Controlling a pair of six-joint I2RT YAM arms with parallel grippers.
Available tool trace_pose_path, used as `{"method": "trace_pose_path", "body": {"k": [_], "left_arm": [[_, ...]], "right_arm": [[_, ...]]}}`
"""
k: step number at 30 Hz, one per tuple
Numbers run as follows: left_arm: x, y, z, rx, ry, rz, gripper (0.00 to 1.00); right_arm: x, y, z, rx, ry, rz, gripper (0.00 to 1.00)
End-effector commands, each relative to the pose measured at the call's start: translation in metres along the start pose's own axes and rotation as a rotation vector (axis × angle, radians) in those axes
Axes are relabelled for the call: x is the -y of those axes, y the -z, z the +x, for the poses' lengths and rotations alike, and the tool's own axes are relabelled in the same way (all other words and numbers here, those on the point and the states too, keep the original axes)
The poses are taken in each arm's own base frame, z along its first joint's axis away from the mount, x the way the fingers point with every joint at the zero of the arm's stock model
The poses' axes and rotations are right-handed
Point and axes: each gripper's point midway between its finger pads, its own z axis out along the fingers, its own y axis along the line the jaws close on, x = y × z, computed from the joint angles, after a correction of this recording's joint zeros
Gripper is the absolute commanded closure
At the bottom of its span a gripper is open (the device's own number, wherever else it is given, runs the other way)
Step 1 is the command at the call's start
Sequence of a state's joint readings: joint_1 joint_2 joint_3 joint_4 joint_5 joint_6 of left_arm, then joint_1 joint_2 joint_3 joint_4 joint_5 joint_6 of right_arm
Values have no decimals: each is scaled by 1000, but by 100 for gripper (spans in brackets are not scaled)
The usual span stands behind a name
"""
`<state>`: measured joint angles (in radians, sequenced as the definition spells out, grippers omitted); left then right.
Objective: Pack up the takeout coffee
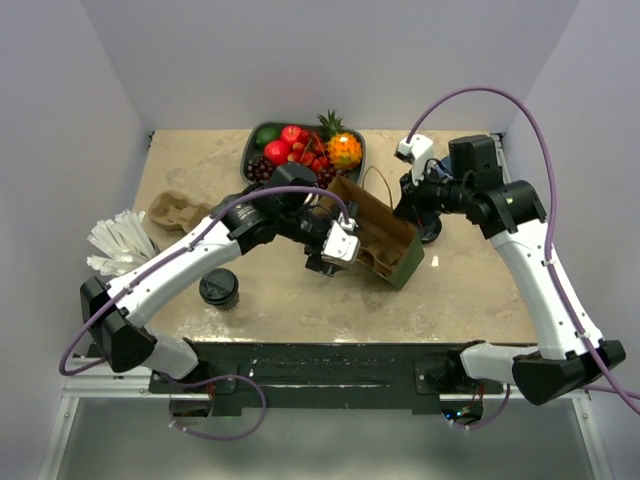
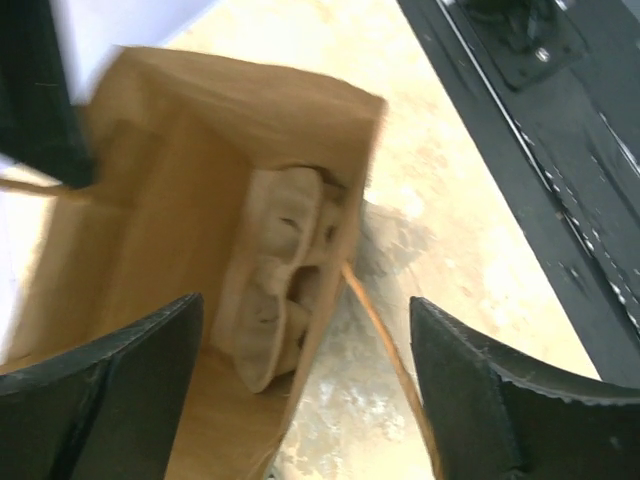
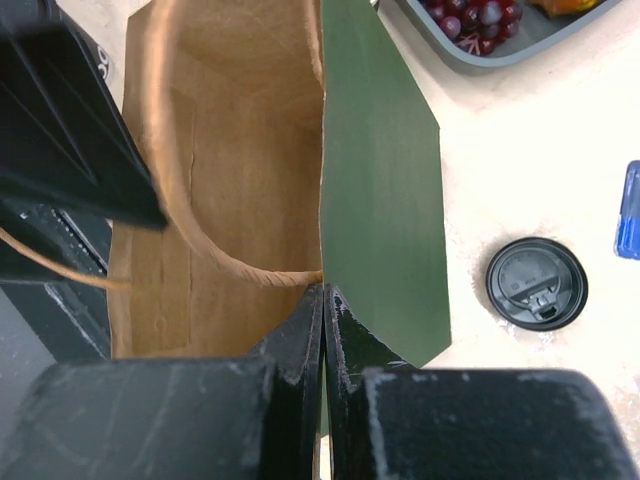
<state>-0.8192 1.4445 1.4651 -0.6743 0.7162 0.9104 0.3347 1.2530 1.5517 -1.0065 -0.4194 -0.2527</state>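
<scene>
Brown kraft paper with one dark green side panel makes up the paper bag (image 1: pixel 375 238) in the middle of the sandy, stone-patterned bench (image 1: pixel 480 290), and both hands are at its open mouth. The right hand (image 3: pixel 325 300) is pinched tight on the bag's rim, its two black fingers (image 3: pixel 300 350) pressed together just where the brown wall meets the green panel. To one side of that hand, near it on the bench, lies a loose round black plastic lid (image 3: pixel 537 283) with no cup under it. Farther ahead of the hand sits a dark tray of fruit (image 3: pixel 470 45). A blue object (image 3: pixel 628 210) shows at the picture's edge, too cropped to name.

The left hand (image 2: pixel 305 310) hangs at the bag's mouth with its fingers wide apart, gripping nothing. Straight ahead of it, inside the bag, lies a pale moulded-pulp cup carrier (image 2: pixel 275 280), and a thin brown twine handle (image 2: pixel 385 350) runs down close to one finger.

The takeout coffee (image 1: pixel 219 288), a small dark paper cup with a round black plastic lid, stands on the bench outside the bag, well apart from both hands. It is back behind the left hand, just beside that arm's white forearm, toward the arm bases. A second pulp carrier (image 1: pixel 178 210) lies farther off on the same side, near a bundle of white paper items (image 1: pixel 115 245) that I cannot make out.
</scene>
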Motion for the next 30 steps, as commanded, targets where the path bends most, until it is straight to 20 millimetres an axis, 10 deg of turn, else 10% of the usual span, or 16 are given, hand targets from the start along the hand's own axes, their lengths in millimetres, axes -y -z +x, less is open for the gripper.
{"method": "trace_pose_path", "body": {"k": [1,8,16,30], "left_arm": [[12,-6,0,-18,-48,74,15],[45,-21,5,34,133,142,21],[95,-34,30,46,300,207,22],[102,-50,15,97,359,212,23]], "right_arm": [[-2,11,-17,100,60,16,100],[-8,15,-27,170,110,-8,100],[-38,13,8,131,205,-141,100],[-53,24,42,69,290,-200,100]]}}
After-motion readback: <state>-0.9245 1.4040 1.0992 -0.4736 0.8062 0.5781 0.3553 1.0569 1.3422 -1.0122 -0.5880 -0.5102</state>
